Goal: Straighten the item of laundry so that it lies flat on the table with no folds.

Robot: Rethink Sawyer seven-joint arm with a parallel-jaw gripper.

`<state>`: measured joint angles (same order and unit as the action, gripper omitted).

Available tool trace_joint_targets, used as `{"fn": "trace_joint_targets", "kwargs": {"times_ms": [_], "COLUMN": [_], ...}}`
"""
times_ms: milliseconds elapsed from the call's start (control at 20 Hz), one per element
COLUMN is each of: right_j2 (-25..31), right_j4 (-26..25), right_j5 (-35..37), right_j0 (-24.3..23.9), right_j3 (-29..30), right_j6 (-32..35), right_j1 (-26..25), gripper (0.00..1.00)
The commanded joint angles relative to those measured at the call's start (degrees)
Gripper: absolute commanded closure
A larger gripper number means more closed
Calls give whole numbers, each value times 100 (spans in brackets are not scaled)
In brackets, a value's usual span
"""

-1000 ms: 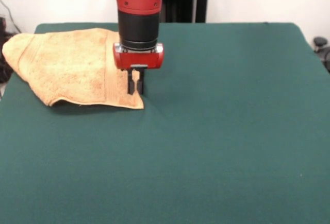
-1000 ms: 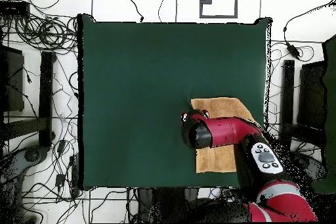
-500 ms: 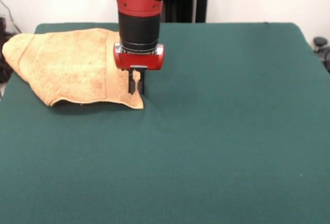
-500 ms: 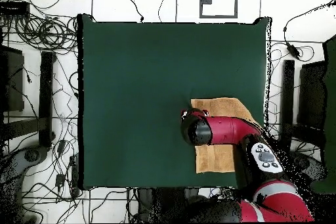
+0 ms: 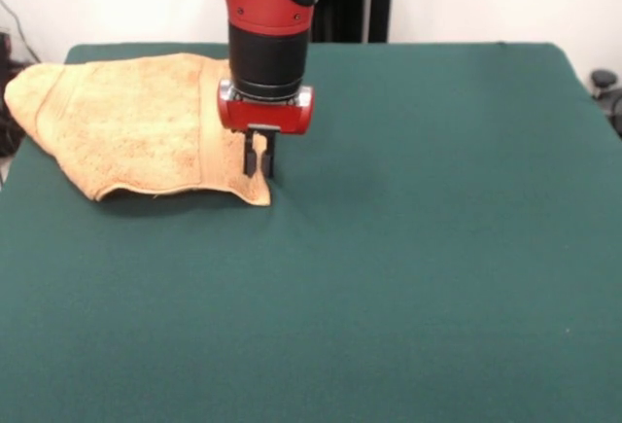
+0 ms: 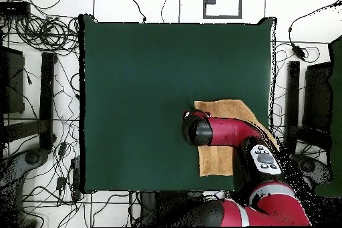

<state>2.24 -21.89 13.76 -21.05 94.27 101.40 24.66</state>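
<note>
Evidently little is done yet: the towel [image 5: 136, 122] lies bunched toward one corner of the table [image 5: 408, 277], its near edge lifted and one end spilling past the table's side. The gripper [image 5: 259, 162] stands at the towel's corner, fingers pressed close together, probably pinching the hem, though that is hard to see. Spreading it flat remains.

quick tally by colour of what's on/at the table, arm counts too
Orange-tan: 1, towel
Green: 1, table
Red and black: 1, arm with claw
Total: 3
</note>
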Motion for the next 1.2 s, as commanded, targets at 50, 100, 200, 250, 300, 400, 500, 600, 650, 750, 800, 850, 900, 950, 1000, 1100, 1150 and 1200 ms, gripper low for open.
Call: {"fn": "trace_joint_targets", "kwargs": {"times_ms": [50,100,200,250,300,400,500,600,650,750,800,850,900,950,1000,1100,1150,1200], "right_j2": [401,403,371,336,335,351,359,341,303,279,273,297,290,260,213,150,125,117], "right_j4": [612,669,779,831,890,1023,1148,1249,1293,1387,1435,1497,1541,1586,1615,1705,1769,1809], "right_j5": [197,189,161,151,157,197,218,220,204,247,271,287,264,259,264,287,289,298], "right_j0": [470,483,542,592,613,639,675,732,788,849,874,871,895,942,1006,1107,1148,1173], "right_j3": [-140,-111,-58,-38,-9,53,102,132,141,157,167,195,211,219,209,207,216,219], "right_j6": [1175,1180,1217,1252,1266,1281,1310,1331,1361,1368,1371,1374,1385,1401,1401,1426,1429,1407], "right_j1": [-652,-651,-640,-630,-620,-600,-585,-573,-565,-553,-548,-542,-541,-540,-541,-541,-539,-538], "gripper": [100,100,100,100,100,100,100,100,100,100,100,100,100,100,100,100,100,100]}}
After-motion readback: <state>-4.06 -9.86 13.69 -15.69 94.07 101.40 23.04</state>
